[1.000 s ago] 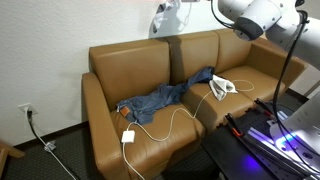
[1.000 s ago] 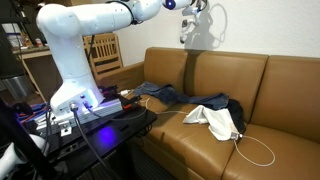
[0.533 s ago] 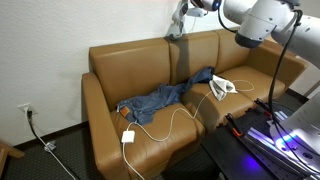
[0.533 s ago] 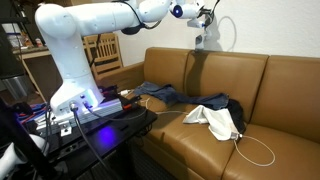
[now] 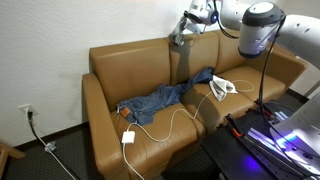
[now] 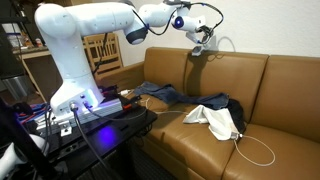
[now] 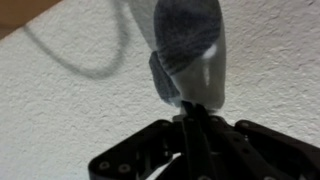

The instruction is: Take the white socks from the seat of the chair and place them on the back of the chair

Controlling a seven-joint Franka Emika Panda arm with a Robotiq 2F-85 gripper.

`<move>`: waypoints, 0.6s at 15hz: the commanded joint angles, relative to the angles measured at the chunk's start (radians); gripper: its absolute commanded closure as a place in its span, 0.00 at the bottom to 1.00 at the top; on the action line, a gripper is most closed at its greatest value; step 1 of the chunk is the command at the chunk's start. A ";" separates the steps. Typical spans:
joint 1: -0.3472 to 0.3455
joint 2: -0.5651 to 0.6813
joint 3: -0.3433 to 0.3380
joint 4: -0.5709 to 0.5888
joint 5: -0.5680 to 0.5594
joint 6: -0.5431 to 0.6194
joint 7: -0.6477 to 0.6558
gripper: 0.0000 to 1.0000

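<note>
My gripper (image 5: 188,24) is shut on a grey and white sock (image 5: 179,38) and holds it just above the top edge of the brown leather sofa's back (image 5: 130,58). In the other exterior view the gripper (image 6: 203,36) hangs the sock (image 6: 204,48) at the backrest's top, near the seam between the two cushions. In the wrist view the dark fingers (image 7: 190,125) pinch the sock (image 7: 188,45) against a white textured wall. Whether the sock touches the backrest I cannot tell.
Blue jeans (image 5: 160,100) lie across the seat, also seen in an exterior view (image 6: 165,95). A white cloth (image 5: 222,87) lies on the seat beside them (image 6: 215,122). A white cable with a charger (image 5: 128,137) trails over the seat front. A dark stand (image 6: 100,115) carries the arm's base.
The arm has swung sideways along the wall and come down, carrying the sock from high above the sofa to just over the backrest's top edge.
</note>
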 commanded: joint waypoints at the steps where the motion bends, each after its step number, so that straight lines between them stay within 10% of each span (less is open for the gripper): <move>1: 0.054 0.000 -0.080 -0.003 -0.047 0.000 0.280 0.99; 7: 0.077 -0.020 -0.149 -0.004 -0.091 0.000 0.440 0.99; 9: 0.088 -0.037 -0.189 -0.004 -0.266 0.000 0.577 0.99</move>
